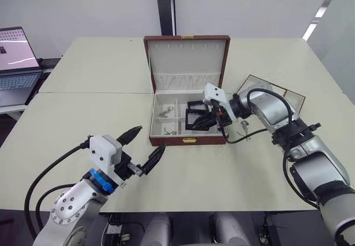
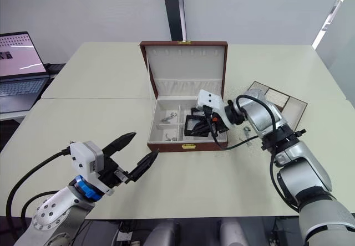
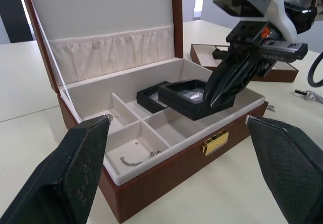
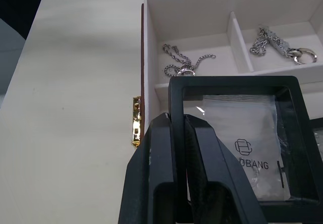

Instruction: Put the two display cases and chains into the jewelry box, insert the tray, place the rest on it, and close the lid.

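Fingers of the right gripper (image 3: 222, 90) are pinched onto the frame edge of a black display case (image 4: 242, 133), holding it tilted just above the jewelry box (image 1: 188, 141), over its right compartment, with the second display case (image 3: 151, 97) lying just beyond the fingertips and two chains (image 4: 184, 62) in the small compartments past it. Lower it level beside its twin, then release. Left gripper (image 1: 145, 147) hovers spread wide and empty before the box.
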